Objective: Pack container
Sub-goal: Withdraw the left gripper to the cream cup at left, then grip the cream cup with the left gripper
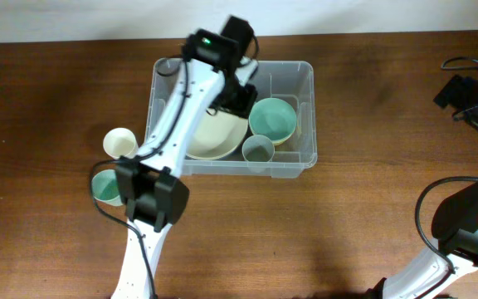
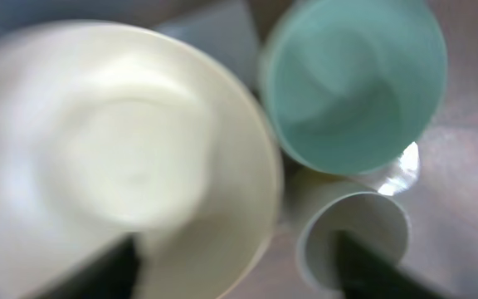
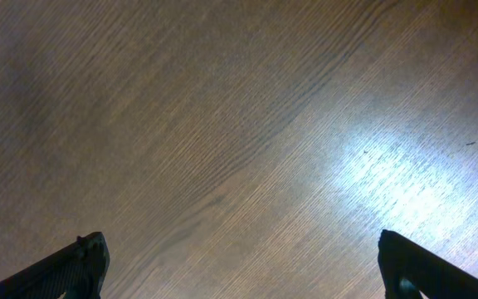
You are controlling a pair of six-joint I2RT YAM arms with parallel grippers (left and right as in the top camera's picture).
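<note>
Inside the container (image 1: 289, 65), the left arm (image 1: 173, 112) is covering part of the cream bowl (image 1: 216, 139), which the left wrist view is blurring. Just left of the container, a green cup (image 1: 103, 186) is sitting half hidden under that arm; well right of the container, the right arm (image 1: 463, 220) is running off the edge.

This looks like a robotics lab bench, not a home: a bare dark-brown wood-grain table (image 1: 48, 100) against a plain pale wall (image 1: 98, 17) carries a white-and-black left robot arm (image 1: 171, 112), a matching right robot arm (image 1: 463, 220), and one large clear rectangular plastic tub (image 1: 312, 100).
</note>
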